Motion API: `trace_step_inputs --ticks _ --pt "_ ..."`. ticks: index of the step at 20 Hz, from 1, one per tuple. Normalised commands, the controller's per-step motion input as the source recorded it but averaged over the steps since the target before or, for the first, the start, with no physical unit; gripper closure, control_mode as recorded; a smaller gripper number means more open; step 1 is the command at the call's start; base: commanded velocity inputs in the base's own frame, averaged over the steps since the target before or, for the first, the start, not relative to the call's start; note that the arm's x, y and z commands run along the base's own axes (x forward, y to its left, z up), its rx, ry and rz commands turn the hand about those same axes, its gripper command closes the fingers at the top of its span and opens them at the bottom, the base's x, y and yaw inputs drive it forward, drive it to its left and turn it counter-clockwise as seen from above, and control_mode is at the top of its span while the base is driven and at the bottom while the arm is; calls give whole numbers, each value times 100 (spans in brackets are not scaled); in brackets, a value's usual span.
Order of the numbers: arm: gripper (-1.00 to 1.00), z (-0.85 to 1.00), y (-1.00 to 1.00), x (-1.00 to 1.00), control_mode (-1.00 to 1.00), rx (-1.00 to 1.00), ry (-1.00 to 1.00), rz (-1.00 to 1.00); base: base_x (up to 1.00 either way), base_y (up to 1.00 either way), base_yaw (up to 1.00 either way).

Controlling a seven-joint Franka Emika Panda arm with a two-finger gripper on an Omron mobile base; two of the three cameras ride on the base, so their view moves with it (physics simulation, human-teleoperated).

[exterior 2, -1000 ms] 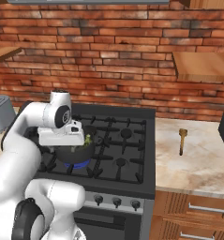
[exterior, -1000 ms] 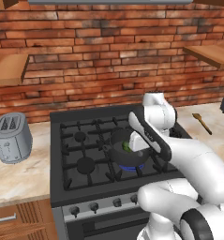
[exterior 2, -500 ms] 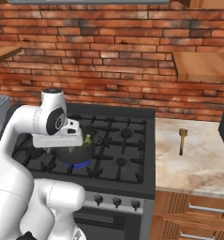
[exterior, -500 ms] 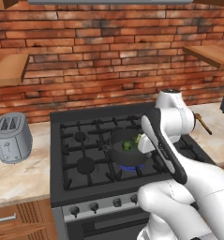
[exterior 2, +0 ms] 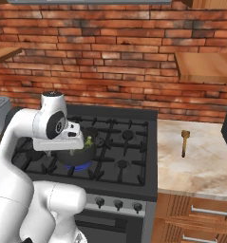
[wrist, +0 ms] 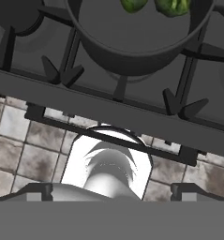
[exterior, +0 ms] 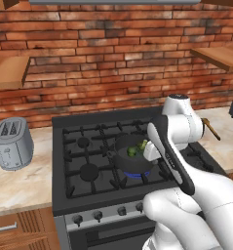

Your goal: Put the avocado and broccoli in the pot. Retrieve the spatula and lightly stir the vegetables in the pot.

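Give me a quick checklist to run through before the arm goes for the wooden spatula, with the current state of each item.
1. Round dark green avocado inside the short dark grey metal pot: ok.
2. Lumpy light green broccoli inside the pot: ok.
3. Pot sitting upright on the black stove grate, blue flame beneath: ok.
4. Gripper empty and open: ok, nothing held.
5. Small brown wooden spatula lying flat on the marble counter right of the stove, untouched: ok.
6. Path across the stove to the spatula free of obstacles: ok, as far as the right base view shows.
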Motion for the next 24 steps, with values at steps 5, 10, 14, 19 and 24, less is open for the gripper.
trace_step_inputs --ticks 5,10,14,19,24 --pt "-100 0 0 0 100 0 0 0 0 0 0" --pt "-100 0 0 0 100 0 0 0 -72 -27 -16" --pt "-100 0 0 0 100 0 0 0 -77 -55 -21" --pt "-100 0 0 0 100 0 0 0 -14 -85 -12" --pt "-100 0 0 0 100 0 0 0 26 -92 4"
